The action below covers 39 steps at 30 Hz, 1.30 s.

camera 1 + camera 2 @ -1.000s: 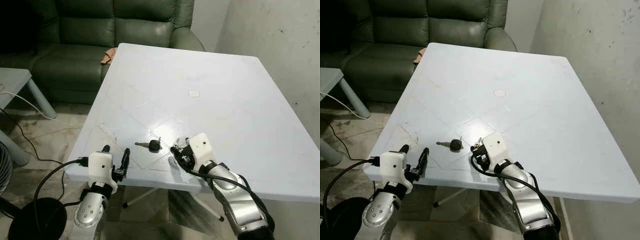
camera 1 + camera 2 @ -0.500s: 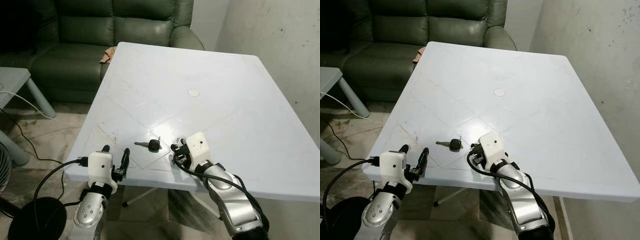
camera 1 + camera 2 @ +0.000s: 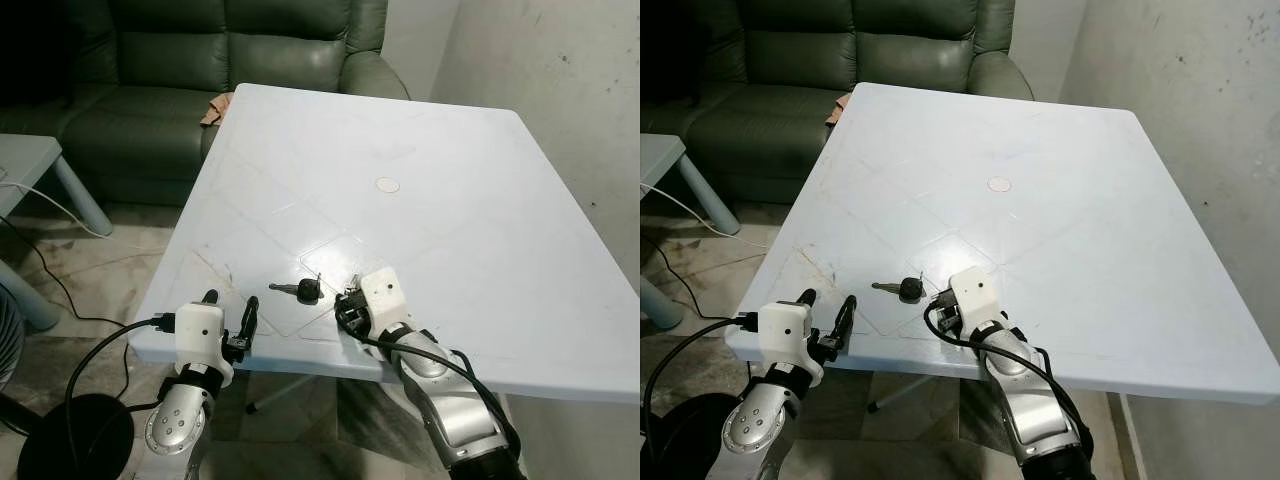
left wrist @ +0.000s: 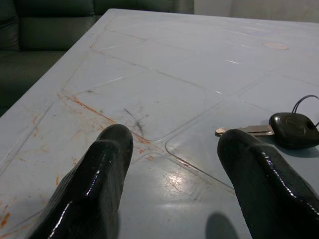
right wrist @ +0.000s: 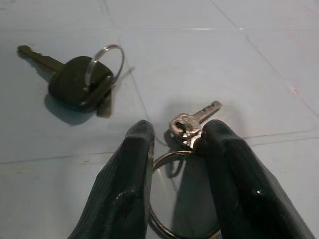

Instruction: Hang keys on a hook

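Note:
A black-headed key with a ring lies near the front edge of the white table; the right wrist view has the black-headed key just beyond the fingers. My right gripper rests low on the table just right of it. Its fingers are closed in on a key ring carrying a small silver key. My left gripper stands open at the table's front left edge. The left wrist view has the black-headed key off to one side of the left gripper.
A green sofa stands behind the table, with an orange cloth by the table's far left corner. A grey side table and a cable are at the left. A bare wall runs along the right.
My right gripper has slid a little to the left, closer to the black-headed key. The left arm has stayed still.

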{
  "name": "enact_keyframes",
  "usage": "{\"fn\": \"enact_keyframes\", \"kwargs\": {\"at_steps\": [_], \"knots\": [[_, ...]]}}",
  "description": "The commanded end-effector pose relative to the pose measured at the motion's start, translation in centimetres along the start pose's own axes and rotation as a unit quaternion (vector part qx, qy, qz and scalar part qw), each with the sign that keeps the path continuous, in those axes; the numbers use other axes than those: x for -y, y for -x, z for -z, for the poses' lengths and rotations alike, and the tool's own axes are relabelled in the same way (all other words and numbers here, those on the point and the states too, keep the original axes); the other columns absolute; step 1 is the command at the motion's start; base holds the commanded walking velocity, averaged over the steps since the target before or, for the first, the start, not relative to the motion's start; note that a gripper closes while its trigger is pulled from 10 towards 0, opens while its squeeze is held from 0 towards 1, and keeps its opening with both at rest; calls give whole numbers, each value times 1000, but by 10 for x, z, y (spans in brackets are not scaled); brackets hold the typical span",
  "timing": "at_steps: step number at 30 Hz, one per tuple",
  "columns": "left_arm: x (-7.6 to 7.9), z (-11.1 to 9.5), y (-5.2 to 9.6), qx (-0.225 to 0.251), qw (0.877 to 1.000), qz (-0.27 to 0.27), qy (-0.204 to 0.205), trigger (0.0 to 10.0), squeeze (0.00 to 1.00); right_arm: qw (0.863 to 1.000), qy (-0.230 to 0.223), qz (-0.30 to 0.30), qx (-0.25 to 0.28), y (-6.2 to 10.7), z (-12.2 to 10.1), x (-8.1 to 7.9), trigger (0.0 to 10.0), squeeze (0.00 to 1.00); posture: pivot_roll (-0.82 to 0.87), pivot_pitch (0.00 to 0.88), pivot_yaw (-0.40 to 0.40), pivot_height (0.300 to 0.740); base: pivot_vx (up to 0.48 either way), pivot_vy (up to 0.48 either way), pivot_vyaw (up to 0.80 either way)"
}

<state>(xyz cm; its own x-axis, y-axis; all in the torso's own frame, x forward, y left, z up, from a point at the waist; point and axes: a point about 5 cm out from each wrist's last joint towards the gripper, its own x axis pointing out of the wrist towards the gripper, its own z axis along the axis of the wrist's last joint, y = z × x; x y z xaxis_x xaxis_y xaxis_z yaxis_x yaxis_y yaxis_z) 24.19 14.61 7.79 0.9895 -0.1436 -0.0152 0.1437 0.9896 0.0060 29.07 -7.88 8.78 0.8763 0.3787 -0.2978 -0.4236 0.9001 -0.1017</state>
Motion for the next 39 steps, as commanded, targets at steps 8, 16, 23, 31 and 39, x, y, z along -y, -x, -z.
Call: {"fn": "enact_keyframes", "kwargs": {"at_steps": [8,16,23,31,39], "knots": [[0,-1,1,-2,1000,-4,-7,10000,0,999,-8,22,27,1,-5,8,0,0,15,71,-64,740,0,0,0],[-2,-2,1,-1,1000,-4,-8,10000,0,1000,-1,18,24,1,-2,10,0,0,16,73,-61,740,0,0,0],[-2,-2,1,-2,1000,-4,-9,10000,0,1000,4,9,16,3,2,10,1725,0,15,75,-60,740,0,0,0],[-2,-2,1,-1,1000,-5,-11,10000,0,999,-3,13,29,4,0,13,0,0,13,75,-60,740,0,0,0],[-7,-8,-6,9,1000,-16,-3,10000,0,981,-79,30,174,12,-32,41,0,0,3,69,-58,740,0,0,0]]}}
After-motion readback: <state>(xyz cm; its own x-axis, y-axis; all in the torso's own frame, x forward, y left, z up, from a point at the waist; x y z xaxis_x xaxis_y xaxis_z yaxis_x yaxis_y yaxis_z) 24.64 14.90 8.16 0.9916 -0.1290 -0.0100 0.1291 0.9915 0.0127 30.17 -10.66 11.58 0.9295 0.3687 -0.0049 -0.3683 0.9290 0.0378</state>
